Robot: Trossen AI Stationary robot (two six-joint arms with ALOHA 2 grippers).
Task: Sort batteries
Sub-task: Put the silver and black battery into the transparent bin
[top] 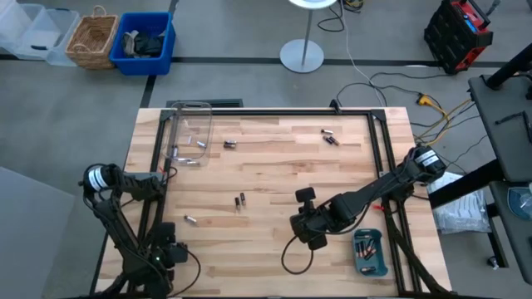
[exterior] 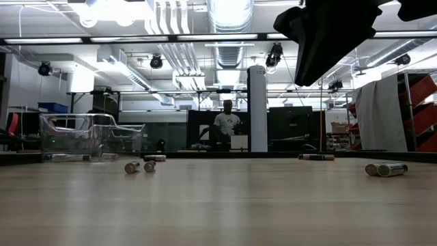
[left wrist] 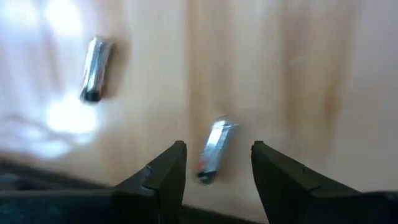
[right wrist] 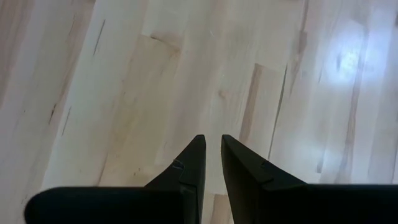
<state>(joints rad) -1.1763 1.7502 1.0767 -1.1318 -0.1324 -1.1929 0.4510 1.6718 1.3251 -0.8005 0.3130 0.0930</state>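
Here the left hand (left wrist: 214,163) gapes astride a battery (left wrist: 212,151).

Clear plastic box (top: 190,131): table's (top: 274,166) far left.
Tray (top: 370,252): near right corner, batteries inside.
Loose batteries (top: 241,200): scattered between.
Right gripper (top: 304,237): left of tray.

Right gripper (top: 309,234) low mid-table (jaws nearly together), left gripper (left wrist: 214,163) parted.
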